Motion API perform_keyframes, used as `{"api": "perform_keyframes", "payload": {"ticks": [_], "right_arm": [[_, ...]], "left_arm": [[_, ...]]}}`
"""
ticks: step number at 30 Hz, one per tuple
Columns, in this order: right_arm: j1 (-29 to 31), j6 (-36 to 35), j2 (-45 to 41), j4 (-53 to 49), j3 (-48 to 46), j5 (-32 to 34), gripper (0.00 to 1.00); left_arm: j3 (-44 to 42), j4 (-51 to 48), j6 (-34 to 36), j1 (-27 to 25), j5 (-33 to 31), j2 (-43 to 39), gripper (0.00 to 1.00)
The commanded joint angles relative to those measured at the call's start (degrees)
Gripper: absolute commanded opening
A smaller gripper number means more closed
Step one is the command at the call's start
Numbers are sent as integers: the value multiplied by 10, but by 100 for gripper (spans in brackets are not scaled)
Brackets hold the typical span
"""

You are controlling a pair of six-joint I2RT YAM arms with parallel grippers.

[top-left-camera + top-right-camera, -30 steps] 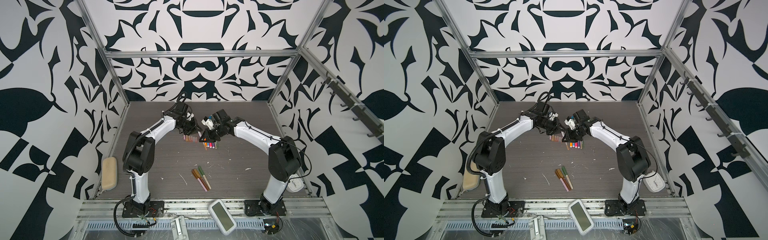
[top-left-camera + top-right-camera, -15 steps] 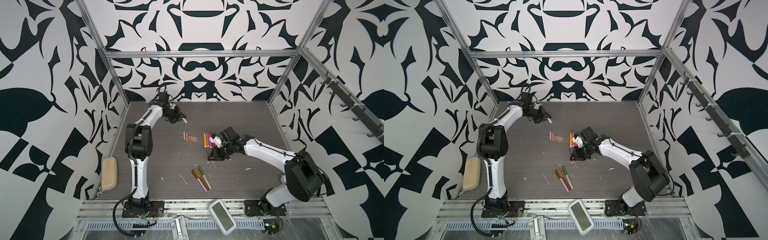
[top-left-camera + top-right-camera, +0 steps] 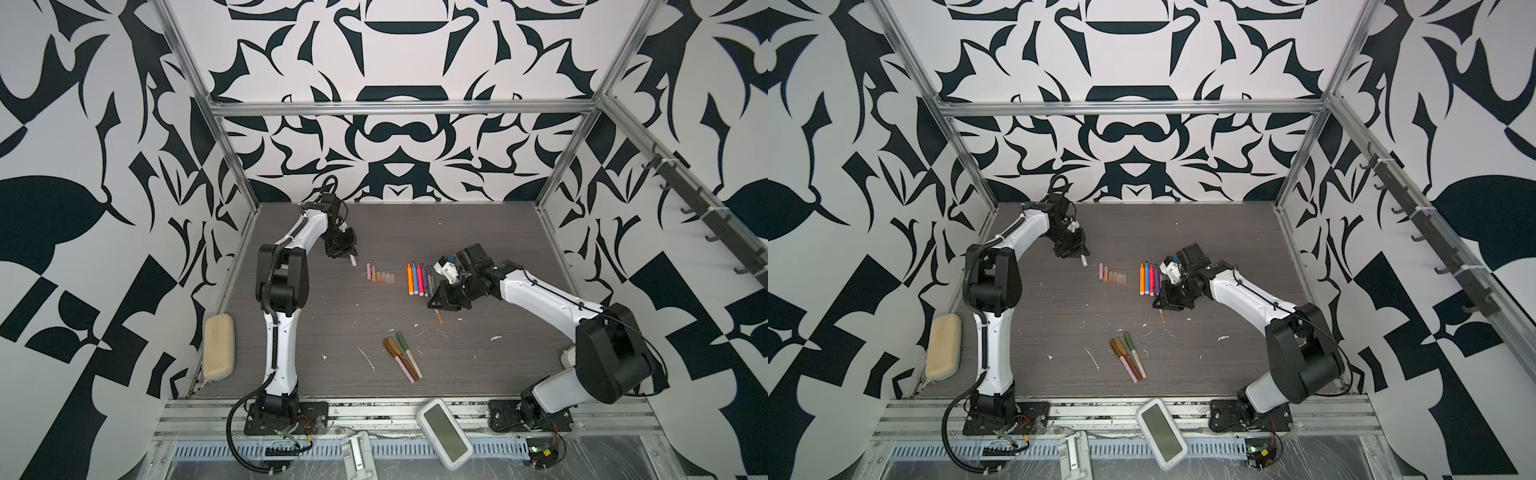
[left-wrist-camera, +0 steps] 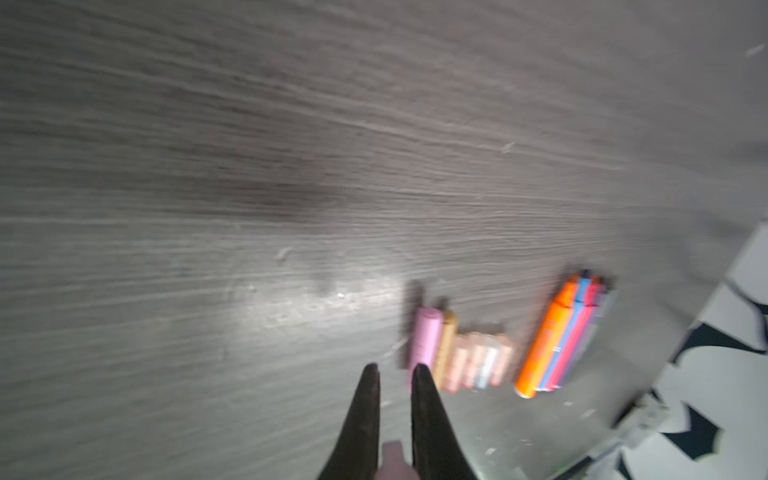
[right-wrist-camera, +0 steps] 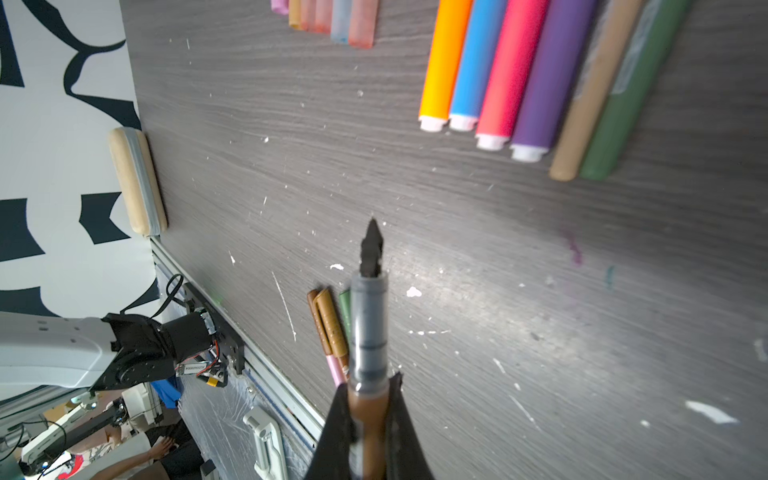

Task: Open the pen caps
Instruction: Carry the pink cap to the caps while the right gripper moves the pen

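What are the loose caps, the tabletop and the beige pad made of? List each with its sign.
Pen caps: likely plastic, some translucent, light passing through. Tabletop: grey wood-grain laminate, probably; printed streaks, slight sheen. Beige pad: looks like soft foam or felt, matte, rounded edges; uncertain.

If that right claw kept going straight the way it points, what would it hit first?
Likely the bare table. The right gripper points down at it, and the brown pen it grips would touch first; depth is unclear.
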Motion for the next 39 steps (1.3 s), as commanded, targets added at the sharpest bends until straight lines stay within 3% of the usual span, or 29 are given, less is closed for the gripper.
{"api": "perform_keyframes", "payload": {"ticks": [1, 14, 26, 33, 39], "right_arm": [[-9, -26, 8, -19, 32, -17, 0], [-15, -36, 15, -30, 43, -22, 0], [-16, -37, 23, -32, 54, -24, 0], [-27, -35, 37, -24, 68, -26, 0], [-73, -37, 71, -18, 97, -16, 0]], "left_arm": [[16, -65, 38, -7, -34, 29, 0], [21, -56, 21, -33, -1, 58, 0], [22, -51, 15, -42, 10, 52, 21], [19, -50, 17, -42, 15, 44, 24], [21, -51, 16, -41, 15, 38, 25]]}}
